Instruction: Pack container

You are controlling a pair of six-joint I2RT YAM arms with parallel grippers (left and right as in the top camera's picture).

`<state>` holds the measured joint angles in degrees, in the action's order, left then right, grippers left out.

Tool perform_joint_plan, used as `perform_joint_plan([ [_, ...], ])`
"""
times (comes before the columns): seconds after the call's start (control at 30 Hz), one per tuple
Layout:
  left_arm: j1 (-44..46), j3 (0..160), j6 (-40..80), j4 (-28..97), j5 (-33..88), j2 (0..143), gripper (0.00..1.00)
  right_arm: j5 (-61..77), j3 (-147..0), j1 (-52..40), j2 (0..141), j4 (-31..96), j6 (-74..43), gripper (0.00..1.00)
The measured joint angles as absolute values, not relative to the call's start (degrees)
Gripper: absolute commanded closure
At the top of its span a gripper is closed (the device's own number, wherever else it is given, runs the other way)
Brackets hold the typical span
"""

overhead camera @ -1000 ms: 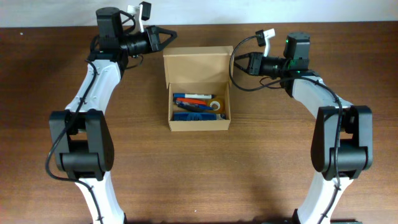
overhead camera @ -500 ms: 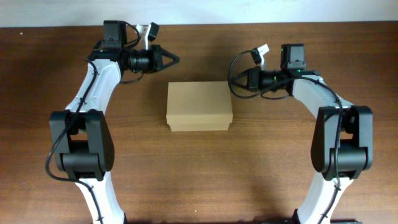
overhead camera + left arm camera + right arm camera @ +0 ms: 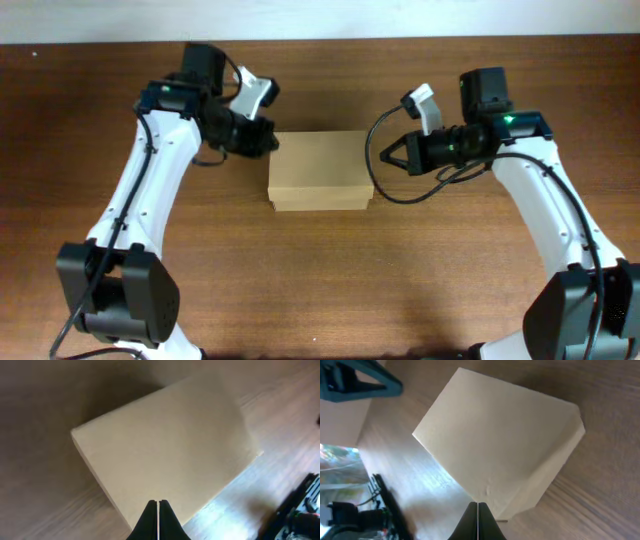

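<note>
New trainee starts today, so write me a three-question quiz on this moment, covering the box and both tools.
1. True or false: the cardboard box has its lid open.
2. In the overhead view, at which part of the box is the left tool? A) its upper-left corner B) its lower-right corner C) its lower-left corner
3. Fill in: the fingers of the left tool and of the right tool are pressed ___ (together/apart).
Key: 1 false; 2 A; 3 together.
</note>
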<state>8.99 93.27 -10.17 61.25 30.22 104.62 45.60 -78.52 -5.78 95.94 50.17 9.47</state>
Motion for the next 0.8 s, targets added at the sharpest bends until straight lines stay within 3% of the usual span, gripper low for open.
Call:
perform_joint_plan([
  [0.37, 10.33, 79.83, -10.46, 52.03, 30.52, 104.55, 0.98, 43.00, -69.45, -8.95, 98.30, 40.45, 10.52, 0.96],
  [0.8, 10.33, 77.80, -9.08, 50.52, 31.00, 103.55, 0.98, 43.07, -71.79, -10.59, 103.37, 44.07, 10.17, 0.96],
])
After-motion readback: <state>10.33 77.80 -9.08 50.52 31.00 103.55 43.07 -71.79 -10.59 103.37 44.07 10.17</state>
